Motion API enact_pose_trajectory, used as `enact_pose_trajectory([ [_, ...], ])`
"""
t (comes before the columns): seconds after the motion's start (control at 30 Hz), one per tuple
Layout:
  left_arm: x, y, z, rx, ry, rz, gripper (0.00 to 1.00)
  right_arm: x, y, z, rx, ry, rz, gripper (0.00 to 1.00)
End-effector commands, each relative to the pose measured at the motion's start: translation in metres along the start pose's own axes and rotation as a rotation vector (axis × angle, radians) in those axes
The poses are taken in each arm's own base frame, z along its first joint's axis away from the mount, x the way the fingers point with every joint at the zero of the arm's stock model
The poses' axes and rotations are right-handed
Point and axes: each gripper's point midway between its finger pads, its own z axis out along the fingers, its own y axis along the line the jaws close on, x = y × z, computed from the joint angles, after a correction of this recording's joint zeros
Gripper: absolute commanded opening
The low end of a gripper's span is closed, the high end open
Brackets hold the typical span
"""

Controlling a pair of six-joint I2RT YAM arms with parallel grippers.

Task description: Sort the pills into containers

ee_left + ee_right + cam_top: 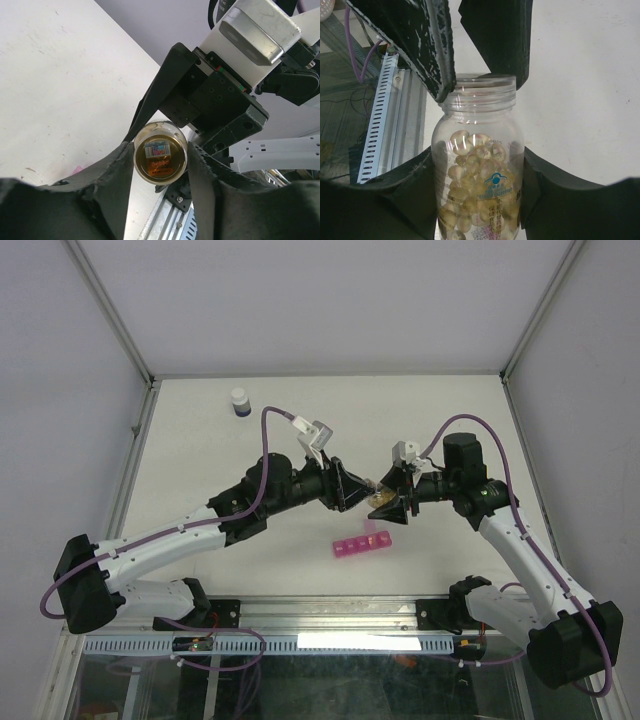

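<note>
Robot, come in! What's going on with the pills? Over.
Right gripper holds pill bottle by its body; left gripper clamps its top. Pink pill box waits on table below, untouched. Bottle between them. Over.

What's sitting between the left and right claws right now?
A clear pill bottle of yellow capsules: the right claw grips its body, the left claw pinches its neck. Clearest in the right wrist view.
</note>
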Motion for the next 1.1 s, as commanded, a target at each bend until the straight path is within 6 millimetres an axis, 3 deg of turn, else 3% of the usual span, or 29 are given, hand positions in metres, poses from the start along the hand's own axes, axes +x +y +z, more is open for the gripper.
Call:
enact_pose_trajectory([
  [0.0, -0.013, -0.024, 0.001, 0.083, -0.009, 0.040, 0.42, -0.024, -0.002, -0.003, -0.001, -0.041, -0.091, 0.00],
  [0.1, -0.007, -0.026, 0.002, 0.101, 0.020, 0.052, 0.32, -0.025, -0.002, -0.004, 0.000, -0.041, -0.091, 0.00],
  [0.2, 0.001, -0.028, 0.002, 0.136, 0.050, 0.085, 0.28, -0.026, -0.002, -0.004, 0.000, -0.043, -0.093, 0.00],
  [0.43, 0.031, -0.033, -0.010, 0.350, 0.184, 0.317, 0.28, -0.027, -0.001, -0.004, -0.002, -0.046, -0.096, 0.00],
  [0.63, 0.046, -0.020, -0.016, 0.563, 0.237, 0.607, 0.33, -0.027, 0.001, -0.005, -0.008, -0.048, -0.100, 0.00],
  [0.7, 0.042, -0.017, -0.015, 0.615, 0.234, 0.681, 0.38, -0.027, 0.001, -0.005, -0.008, -0.048, -0.102, 0.00],
  [0.8, 0.021, -0.014, -0.007, 0.613, 0.194, 0.729, 0.49, -0.026, 0.001, -0.005, -0.008, -0.047, -0.102, 0.00],
  [0.97, -0.027, -0.009, 0.001, 0.445, 0.016, 0.708, 0.92, -0.026, 0.001, -0.005, -0.009, -0.044, -0.107, 0.00],
  [1.0, -0.031, -0.009, -0.002, 0.423, -0.013, 0.696, 0.98, -0.027, 0.002, -0.005, -0.010, -0.046, -0.109, 0.00],
  [1.07, -0.034, -0.008, -0.010, 0.402, -0.035, 0.672, 0.99, -0.027, 0.002, -0.006, -0.012, -0.047, -0.111, 0.00],
])
